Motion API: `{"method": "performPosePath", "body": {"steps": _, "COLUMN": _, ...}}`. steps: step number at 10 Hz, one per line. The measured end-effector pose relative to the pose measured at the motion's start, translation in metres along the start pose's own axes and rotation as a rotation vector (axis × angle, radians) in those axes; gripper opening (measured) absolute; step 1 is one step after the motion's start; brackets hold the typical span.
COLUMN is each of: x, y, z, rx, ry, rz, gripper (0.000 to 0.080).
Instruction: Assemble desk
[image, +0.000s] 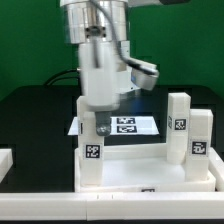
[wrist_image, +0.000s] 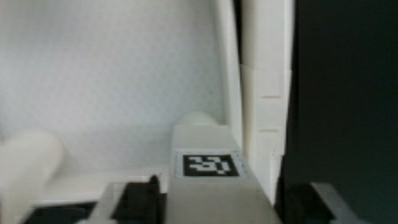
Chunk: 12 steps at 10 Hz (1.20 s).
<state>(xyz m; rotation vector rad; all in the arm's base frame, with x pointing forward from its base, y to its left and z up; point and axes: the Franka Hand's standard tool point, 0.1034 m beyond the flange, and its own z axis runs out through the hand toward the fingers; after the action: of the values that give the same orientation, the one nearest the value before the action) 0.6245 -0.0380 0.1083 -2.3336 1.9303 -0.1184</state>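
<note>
— Desk panel (image: 150, 178) lies flat on the black table (image: 30, 115), at the front, rim up. Where's the arm (image: 100, 50)?

— Straight above the panel's corner on the exterior view's left, where I see two legs standing, one behind the other. Two more legs (image: 190, 132) stand along the panel's right end.

— And the gripper (wrist_image: 217, 190)?

— Narrowed around one tagged leg (wrist_image: 210, 150) there; my wrist view shows a finger (wrist_image: 128, 200) either side. I can't tell if they press it.

— The marker board (image: 130, 125)?

— Behind the panel.
</note>
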Motion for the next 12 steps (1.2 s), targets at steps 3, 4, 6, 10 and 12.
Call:
{"method": "performPosePath", "body": {"steps": 3, "x": 0.004, "y": 0.004, "z": 0.001, "rx": -0.008, "ry": -0.013, "rz": -0.412, "gripper": 0.0581}}
{"method": "performPosePath", "body": {"steps": 4, "x": 0.004, "y": 0.004, "z": 0.000, "rx": -0.007, "ry": -0.011, "rz": -0.479, "gripper": 0.0634}}
{"method": "performPosePath", "body": {"steps": 6, "x": 0.005, "y": 0.004, "z": 0.000, "rx": -0.007, "ry": -0.010, "rz": -0.596, "gripper": 0.0647}}
{"method": "performPosePath", "body": {"steps": 10, "x": 0.021, "y": 0.004, "z": -0.006, "rx": -0.032, "ry": 0.019, "rz": -1.103, "gripper": 0.0649}}
{"method": "performPosePath", "body": {"steps": 12, "x": 0.021, "y": 0.005, "z": -0.005, "rx": -0.033, "ry": 0.019, "rz": -1.059, "gripper": 0.0626}}
